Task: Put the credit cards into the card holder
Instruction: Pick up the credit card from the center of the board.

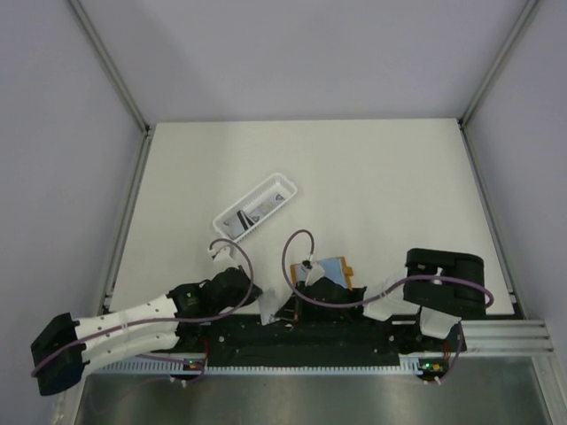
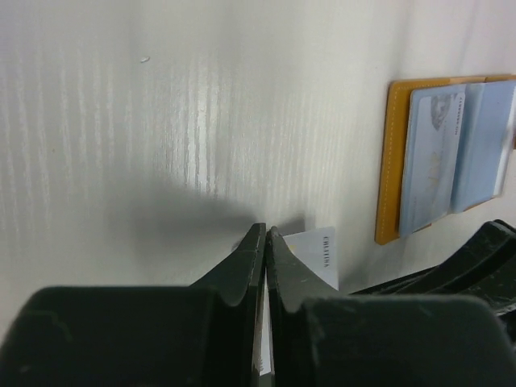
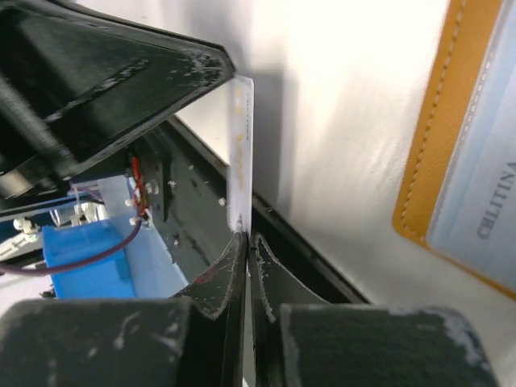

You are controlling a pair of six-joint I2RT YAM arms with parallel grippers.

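Observation:
One white credit card [image 3: 241, 153] is pinched by my right gripper, just off the table's near edge. My left gripper [image 2: 266, 230] is opening beside it, and the card [image 2: 317, 251] pokes out to the right of the fingers. My right gripper [image 3: 247, 236] is shut on the card's lower edge, with the left gripper's black finger [image 3: 121, 72] at the upper end. The orange-tan card holder [image 2: 389, 161] lies flat to the right, with pale blue-grey cards [image 2: 439, 153] tucked in it. From above, the held card [image 1: 268, 308] sits left of the holder [image 1: 353, 271].
A long white tray [image 1: 285, 183] with more cards [image 1: 259, 211] lies tilted on the table behind the grippers. The black base rail [image 1: 337, 341] and both arms' cables crowd the near edge. Metal frame rails run along the table's left and right sides.

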